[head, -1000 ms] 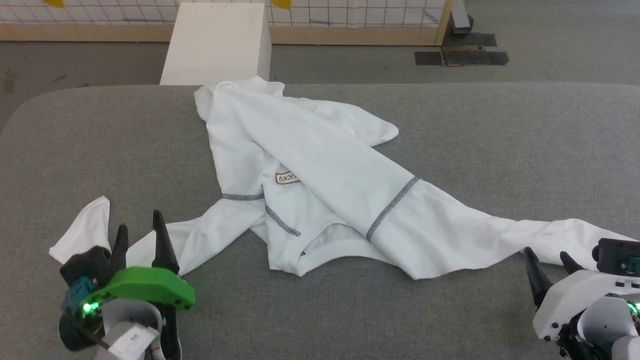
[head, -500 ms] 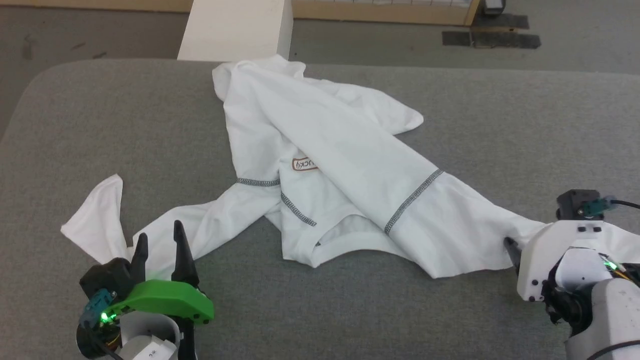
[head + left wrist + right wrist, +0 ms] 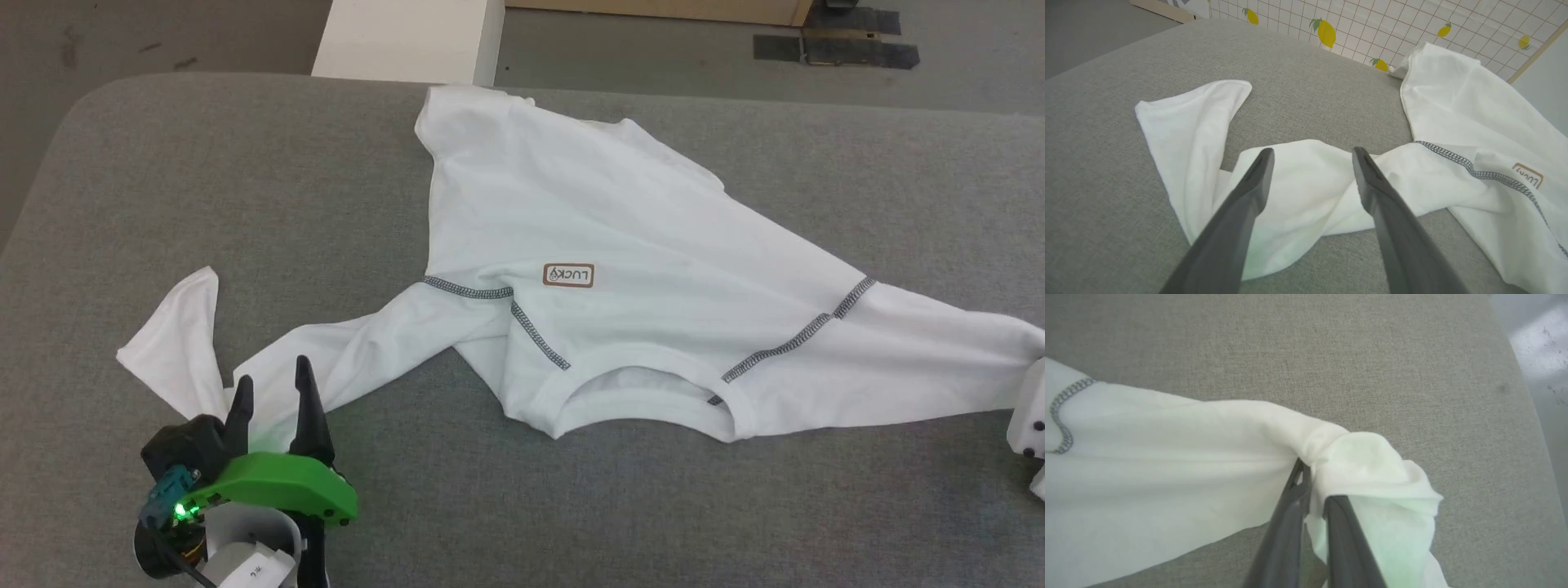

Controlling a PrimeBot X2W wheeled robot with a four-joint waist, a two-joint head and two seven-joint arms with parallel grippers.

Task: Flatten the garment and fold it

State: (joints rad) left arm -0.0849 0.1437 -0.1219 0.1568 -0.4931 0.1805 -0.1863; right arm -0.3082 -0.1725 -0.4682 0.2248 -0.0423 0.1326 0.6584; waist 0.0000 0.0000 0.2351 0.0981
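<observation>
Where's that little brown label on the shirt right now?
In the head view the label sits mid-picture on the garment, just beyond its neckline; the left wrist view shows it at the right edge.

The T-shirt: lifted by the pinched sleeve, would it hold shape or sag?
Probably sag: the T-shirt bunches into soft folds where the right tool is shut on its sleeve. Likely light: the thin cloth lies in loose creases on the table. Pushed, it would probably wrinkle rather than slide whole, like the twisted sleeve before the left tool.
</observation>
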